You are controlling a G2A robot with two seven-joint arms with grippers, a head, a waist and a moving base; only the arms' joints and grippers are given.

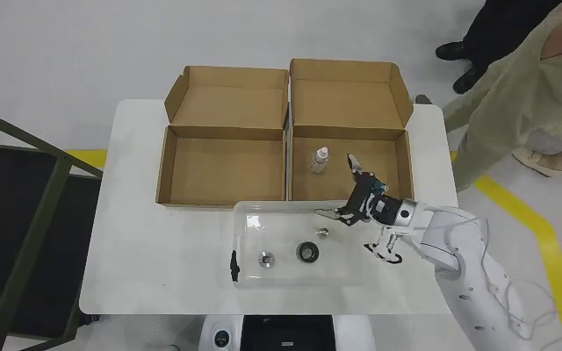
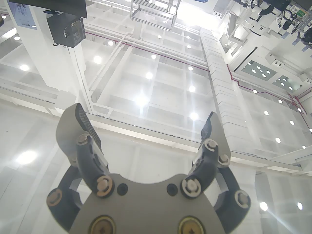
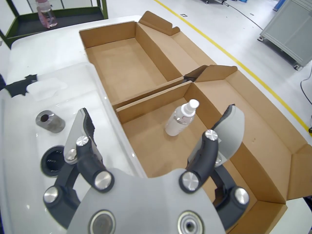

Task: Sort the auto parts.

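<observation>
A clear tray (image 1: 281, 224) at the table's front holds a metal cylinder (image 1: 266, 259), a black ring (image 1: 307, 252) and a small nut (image 1: 323, 232). Behind the tray stand two open cardboard boxes. The left box (image 1: 224, 171) is bare inside, and a small clear bottle (image 1: 320, 160) with a white cap stands in the right box (image 1: 382, 167). My right gripper (image 1: 341, 187) hangs open over the seam between tray and right box, holding nothing. The right wrist view shows that gripper (image 3: 158, 113), with the bottle (image 3: 180, 121) beyond it and the cylinder (image 3: 50, 121) and ring (image 3: 52, 164) beside it. My left gripper (image 2: 145, 113) is open, pointing up at the ceiling.
A small black and white piece (image 1: 385, 251) lies by the tray's right end under the arm. A black scrap (image 1: 234, 266) sits at the tray's left end. A green-framed cart (image 3: 56, 13) carrying a pink bottle stands off the table's left side.
</observation>
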